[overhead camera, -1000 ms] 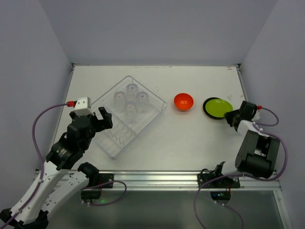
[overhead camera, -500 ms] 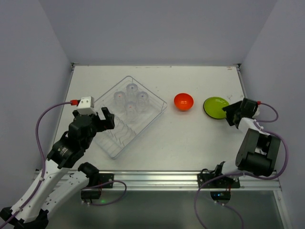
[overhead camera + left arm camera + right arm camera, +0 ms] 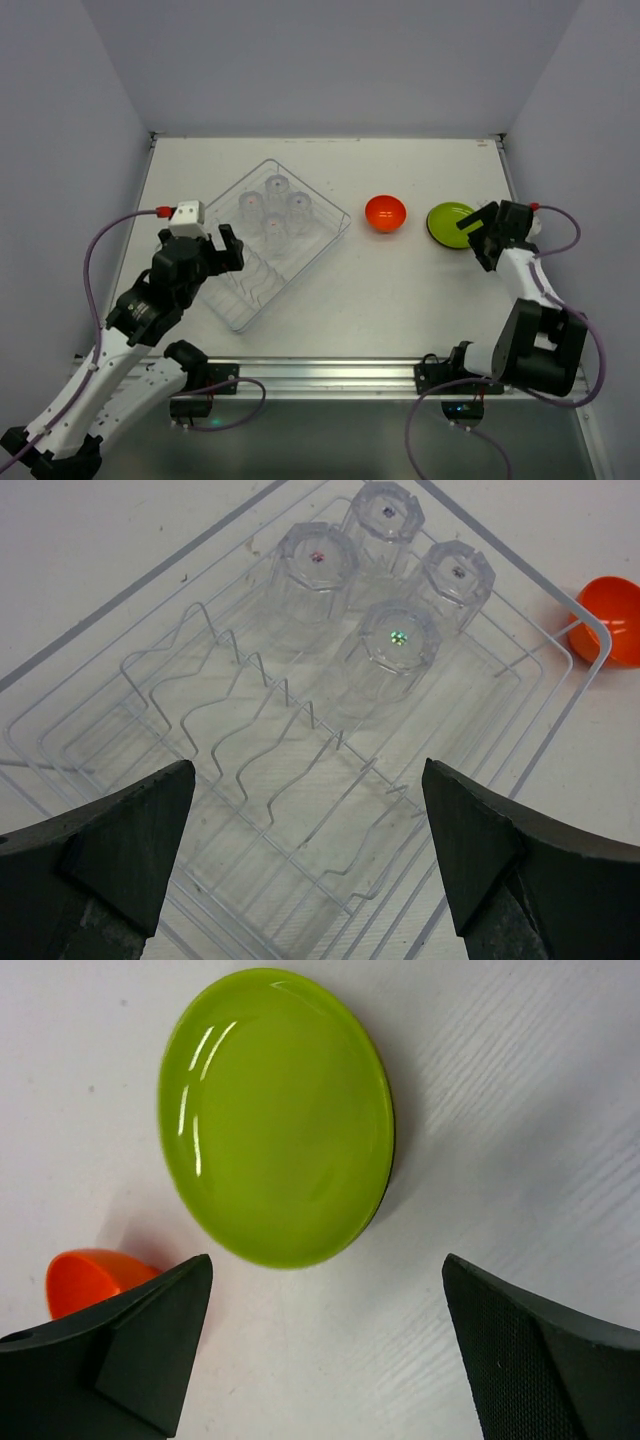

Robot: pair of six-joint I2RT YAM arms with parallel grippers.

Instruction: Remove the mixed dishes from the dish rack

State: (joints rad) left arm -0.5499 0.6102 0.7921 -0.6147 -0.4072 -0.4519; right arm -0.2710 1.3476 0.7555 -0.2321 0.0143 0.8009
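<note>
**Jaws Spread Wide on Both Sides, Tumblers in the Rack**

Left jaws stood spread apart and gripped nothing, hanging over the lower-left part of the dish rack (image 3: pixel 238 302), above its bare wire ridges. Four clear tumblers (image 3: pixel 400 645) stood clustered at the rack's upper end, close against one another. Right jaws were likewise parted and empty, at the right of the top frame, just beside the lime-green plate (image 3: pixel 448 220). That plate lay on the desk (image 3: pixel 400 290), outside the rack. The orange-red bowl (image 3: pixel 385 212) also sat on the desk near the frame's centre, between rack and plate and apart from both.
</note>
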